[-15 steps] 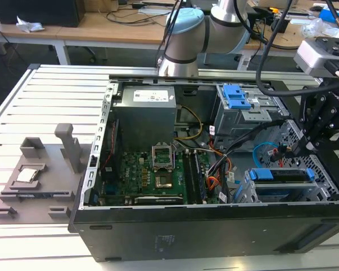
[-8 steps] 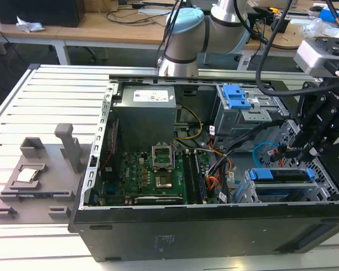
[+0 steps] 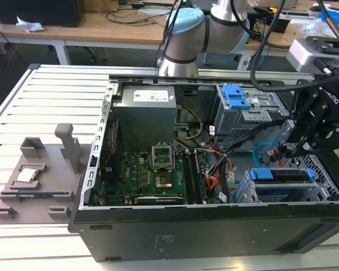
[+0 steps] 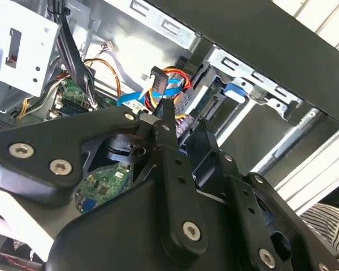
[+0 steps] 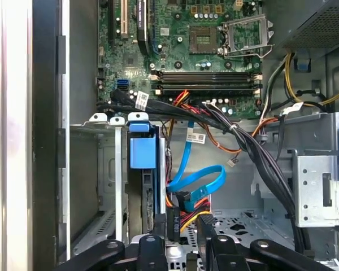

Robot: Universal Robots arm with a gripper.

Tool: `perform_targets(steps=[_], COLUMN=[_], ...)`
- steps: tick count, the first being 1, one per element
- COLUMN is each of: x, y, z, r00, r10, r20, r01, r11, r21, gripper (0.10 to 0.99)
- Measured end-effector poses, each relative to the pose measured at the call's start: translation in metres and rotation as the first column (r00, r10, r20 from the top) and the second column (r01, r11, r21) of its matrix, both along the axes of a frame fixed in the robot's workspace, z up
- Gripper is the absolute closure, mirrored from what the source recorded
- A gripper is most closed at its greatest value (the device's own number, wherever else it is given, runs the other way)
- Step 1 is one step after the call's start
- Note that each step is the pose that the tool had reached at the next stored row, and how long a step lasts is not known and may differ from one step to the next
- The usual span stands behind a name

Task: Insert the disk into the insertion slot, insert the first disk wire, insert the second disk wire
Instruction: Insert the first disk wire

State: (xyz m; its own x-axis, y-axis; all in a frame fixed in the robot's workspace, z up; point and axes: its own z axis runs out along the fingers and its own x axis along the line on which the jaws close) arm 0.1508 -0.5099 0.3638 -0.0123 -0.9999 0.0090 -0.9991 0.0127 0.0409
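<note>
- Your open computer case [image 3: 186, 231] lies on its side on the slatted table [image 3: 45, 96]. It holds the motherboard [image 3: 152, 175], the power supply [image 3: 144, 110] and two drive cages.
- The insertion slot [image 3: 246, 195] is the low perforated cage in the case's front corner, at the exterior view's right. The disk [image 3: 282, 176] already sits in it, and you can see its blue carrier along the cage's top.
- In the first wrist view, the carrier's blue handle stands at the mouth of the slot [image 5: 116, 186]. Only a thin edge of the disk [image 5: 142, 152] shows below the handle, so you cannot see its label or its plug end.
- The taller cage [image 3: 243, 116], at the case's far edge, carries a blue clip [image 3: 235, 96].
- Your gripper [image 3: 294, 144] hangs inside the case just beside the slot. In both wrist views its fingers are parted, with coloured wires showing in the gap [image 5: 183, 228] [image 4: 181, 127].
- A black connector [image 5: 173, 223] lies against one finger [image 5: 152, 248] and apart from the other. No grip on it is visible.
- A blue cable [image 5: 200, 178] loops between the disk and the gripper, and you cannot tell where its end goes.
- In the exterior view, cables hide the fingertips and the picture's edge cuts off the wrist.
</note>
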Motion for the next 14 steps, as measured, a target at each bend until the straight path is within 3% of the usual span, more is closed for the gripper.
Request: perform_targets(steps=[3,6,7,10,14], x=[0.0018,0.0018,0.0018,0.0018,0.0018], y=[0.0001,0.0,0.0,0.0,-0.0005], z=[-0.0028,-0.0029,-0.003,-0.003,-0.0032], r00=[1.0,1.0,1.0,1.0,1.0], r10=[0.0,0.0,0.0,0.0,0.0], r20=[0.0,0.0,0.0,0.0,-0.0001], r01=[0.0,0.0,0.0,0.0,0.0], r11=[1.0,0.9999,0.9999,0.9999,0.9999], r21=[-0.009,-0.01,-0.01,-0.01,-0.01], gripper=[0.725,0.725,0.741,0.922,0.922])
